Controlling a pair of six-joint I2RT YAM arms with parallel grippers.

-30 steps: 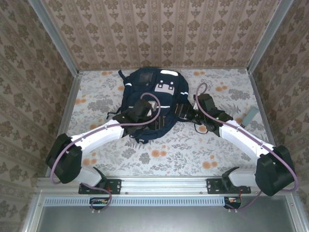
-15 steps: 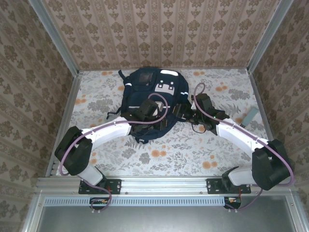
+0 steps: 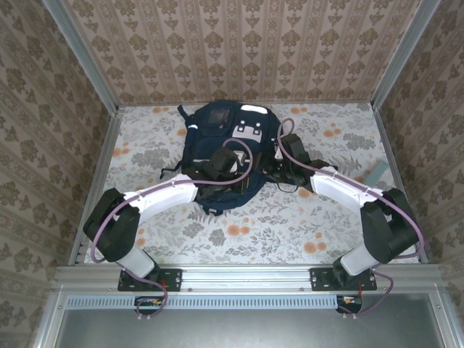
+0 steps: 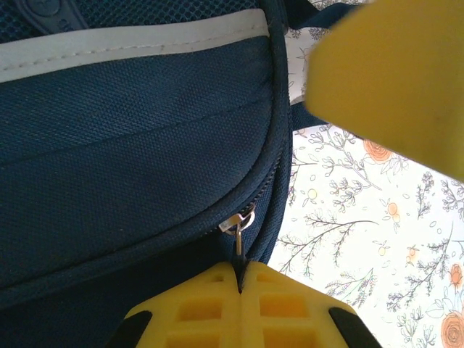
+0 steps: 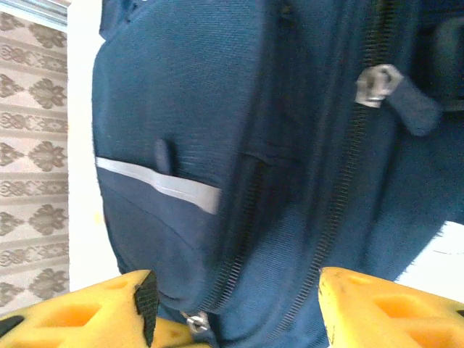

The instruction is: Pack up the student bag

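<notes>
Navy bag (image 3: 226, 138) laid at the far middle of the table (image 3: 290, 217), flanked by 2 arms.
The left gripper (image 4: 239, 279) is clamped on a metal zipper pull (image 4: 238, 230) at the bag's edge; the right gripper (image 5: 235, 288) is spread apart astride the bag's zippered side.

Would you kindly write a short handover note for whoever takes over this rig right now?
Left end effector: shut on the small metal zip pull at the edge of the student bag, just below its white stripe.
Right end effector: open, with a finger on either side of the bag's flank by the long zips. It grips nothing.
Bag: lies front-up at the far middle of the table.
Done: the zip pull is grasped.
Left: draw that zip, load the bag and close it. The zips in view look shut.
</notes>
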